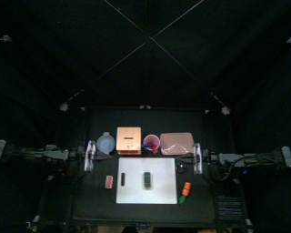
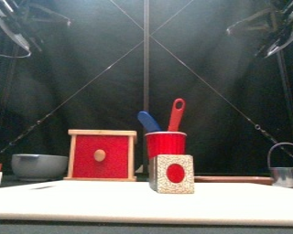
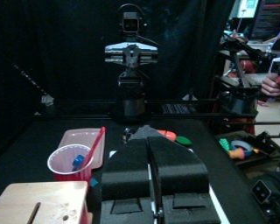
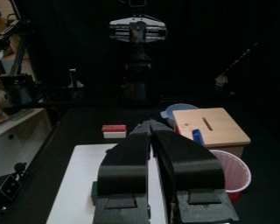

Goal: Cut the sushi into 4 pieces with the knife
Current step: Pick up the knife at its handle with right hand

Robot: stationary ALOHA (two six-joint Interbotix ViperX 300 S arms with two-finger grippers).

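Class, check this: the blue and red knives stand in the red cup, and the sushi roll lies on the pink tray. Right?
Not quite. The top view shows the sushi roll lying on the white board, not the pink tray. The blue knife and red knife do stand in the red cup.

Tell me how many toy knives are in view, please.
2. The blue knife and the red knife both stand in the red cup, between the wooden box and the pink tray. No other knife shows.
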